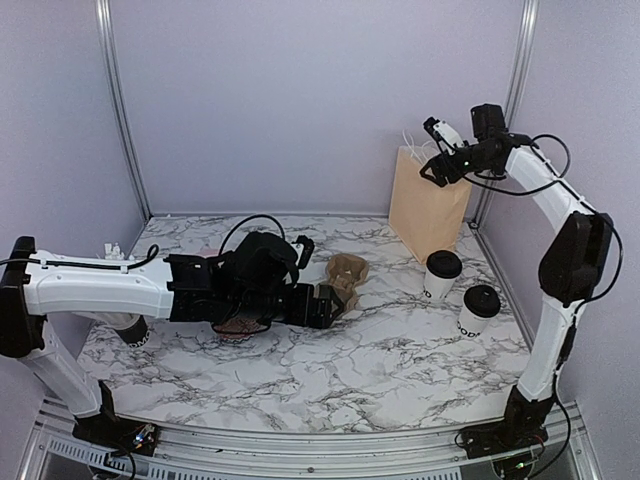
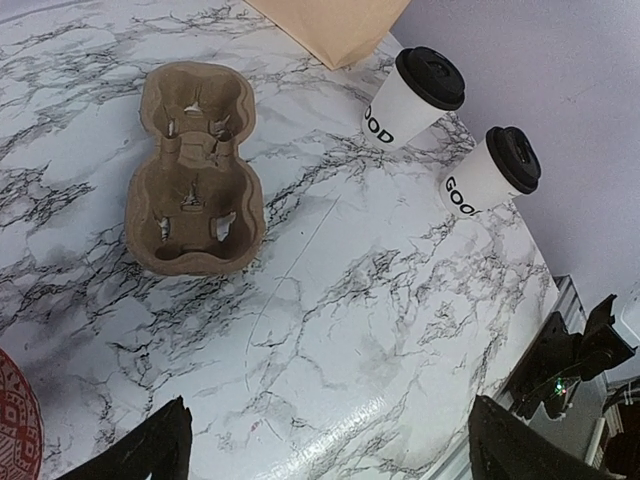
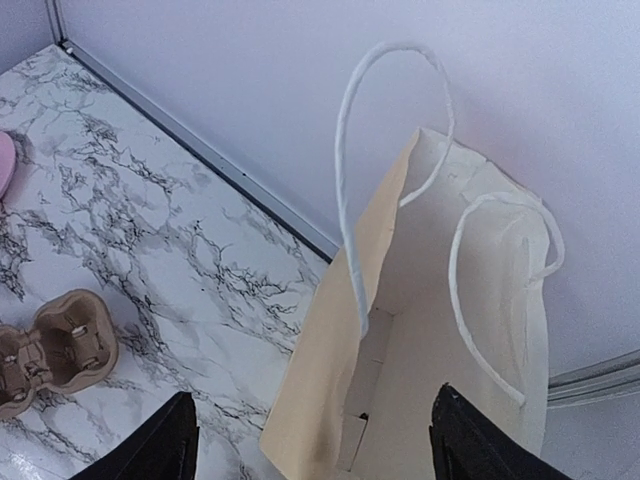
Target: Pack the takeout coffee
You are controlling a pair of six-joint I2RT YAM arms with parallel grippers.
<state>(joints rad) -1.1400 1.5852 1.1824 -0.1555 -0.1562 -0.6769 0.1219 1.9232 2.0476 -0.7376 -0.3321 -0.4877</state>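
Observation:
Two takeout coffee cups, white with black lids, stand upright at the table's right: one (image 1: pixel 441 274) (image 2: pixel 415 95) near the bag, the other (image 1: pixel 480 308) (image 2: pixel 492 170) closer to the front. My left gripper (image 1: pixel 326 303) (image 2: pixel 330 445) is open well above bare marble, with the brown pulp cup tray (image 1: pixel 347 275) (image 2: pixel 195 165) just beyond it and the cups further right. My right gripper (image 1: pixel 437 160) (image 3: pixel 315 440) is open, at the mouth of the tan paper bag (image 1: pixel 428 200) (image 3: pixel 440 370), holding nothing. The bag's inside looks empty.
The bag's white handles (image 3: pixel 395 130) stand up by the right gripper. A red patterned item (image 2: pixel 12 425) lies beneath the left arm. A dark cup (image 1: pixel 135 330) stands at the left edge. Walls close the back and sides.

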